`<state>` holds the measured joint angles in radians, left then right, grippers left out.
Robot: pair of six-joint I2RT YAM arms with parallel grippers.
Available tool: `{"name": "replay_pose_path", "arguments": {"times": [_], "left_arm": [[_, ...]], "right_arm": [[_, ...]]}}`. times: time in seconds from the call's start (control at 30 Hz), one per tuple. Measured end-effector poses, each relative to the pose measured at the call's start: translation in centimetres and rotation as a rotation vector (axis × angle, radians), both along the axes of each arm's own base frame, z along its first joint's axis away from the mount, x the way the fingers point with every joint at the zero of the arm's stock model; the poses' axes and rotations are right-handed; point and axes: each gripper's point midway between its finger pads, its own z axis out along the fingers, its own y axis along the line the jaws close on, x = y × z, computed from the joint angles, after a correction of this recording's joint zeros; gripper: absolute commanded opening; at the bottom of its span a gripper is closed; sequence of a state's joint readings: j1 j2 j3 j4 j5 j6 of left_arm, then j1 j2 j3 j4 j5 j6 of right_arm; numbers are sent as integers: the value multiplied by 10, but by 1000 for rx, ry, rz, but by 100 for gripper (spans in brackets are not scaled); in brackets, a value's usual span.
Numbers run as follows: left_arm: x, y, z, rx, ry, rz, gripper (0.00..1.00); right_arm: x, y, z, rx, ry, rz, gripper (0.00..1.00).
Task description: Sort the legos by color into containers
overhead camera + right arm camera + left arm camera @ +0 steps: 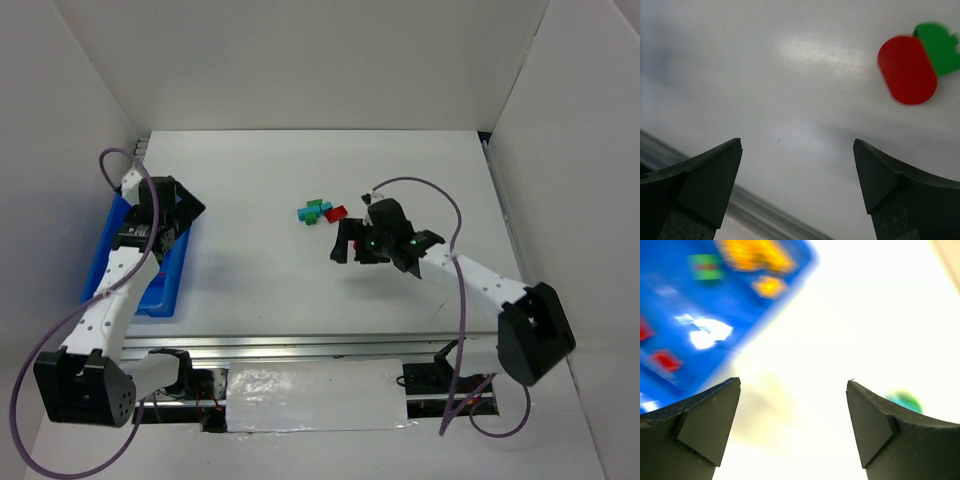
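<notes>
White table point(270, 180), clustered red, green, teal legos point(321, 212)

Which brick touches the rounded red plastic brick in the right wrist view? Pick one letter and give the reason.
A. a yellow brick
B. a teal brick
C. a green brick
C: in the right wrist view the small green plastic brick lies right against the upper right edge of the rounded red plastic brick, and no other brick shows there.
</notes>
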<state>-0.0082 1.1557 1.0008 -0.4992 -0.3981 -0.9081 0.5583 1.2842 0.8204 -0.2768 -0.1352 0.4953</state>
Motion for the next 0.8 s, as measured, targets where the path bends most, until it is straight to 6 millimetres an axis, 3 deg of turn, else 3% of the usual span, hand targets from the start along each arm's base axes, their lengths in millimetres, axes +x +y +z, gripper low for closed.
{"name": "replay_pose_path", "arguments": {"times": [0.1,0.2,0.4,0.57,0.8], "left_arm": [[3,-42,30,10,-78,-221,99],[3,-70,44,14,-100,-409,100],[-17,-109,35,14,-81,-734,99],[-40,-127,18,-6,-65,-893,99],[-49,-144,14,-52,-71,-1015,99]], "right_arm": [[35,-4,-7,-95,-11,-63,100],[60,-19,-18,-205,-18,-108,100],[85,-43,-45,-413,-27,-13,100],[100,-53,-59,-511,-36,96,100],[113,-66,-78,-556,7,190,99]]}}
